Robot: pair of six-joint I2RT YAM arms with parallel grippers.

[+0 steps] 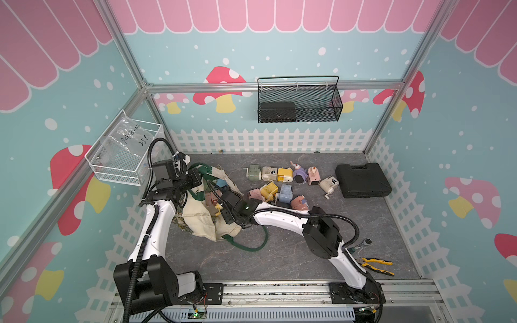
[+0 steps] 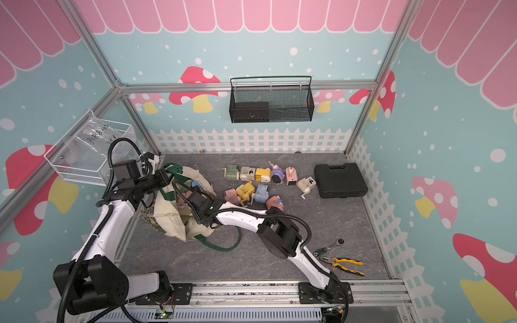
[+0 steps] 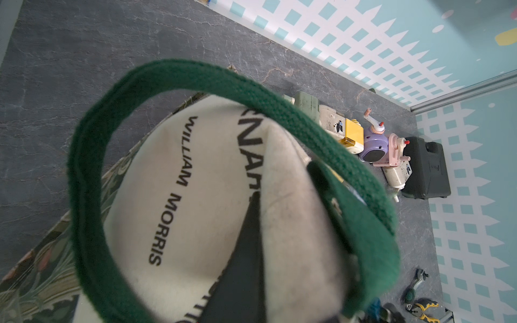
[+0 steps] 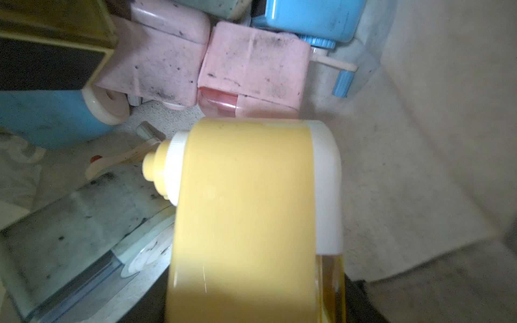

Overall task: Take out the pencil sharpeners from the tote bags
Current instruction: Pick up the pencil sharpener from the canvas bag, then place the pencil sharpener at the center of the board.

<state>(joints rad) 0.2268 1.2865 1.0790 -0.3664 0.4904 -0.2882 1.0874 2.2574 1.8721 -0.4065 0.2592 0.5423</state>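
Cream and slumped, the canvas tote bag [image 1: 201, 221] with dark green strap handles and black lettering lies at centre left in both top views, its mouth gaping. Inside it, the right wrist view shows a yellow and white plastic crank sharpener [image 4: 246, 209] filling the lower centre, with smudged pink sharpeners [image 4: 251, 64] and a blue sharpener [image 4: 307, 16] packed behind it. The right gripper [image 1: 221, 208] reaches into the bag's mouth; its fingers clamp the yellow sharpener. The left gripper [image 1: 199, 179] is closed on the bag's upper rim, beside a green handle loop [image 3: 167, 75]. To the right, a cluster of pastel sharpeners [image 1: 285, 193] lies loose on the grey stone-patterned tabletop [image 1: 279, 257]. A flat black plastic case [image 1: 362, 180] sits just beyond them.
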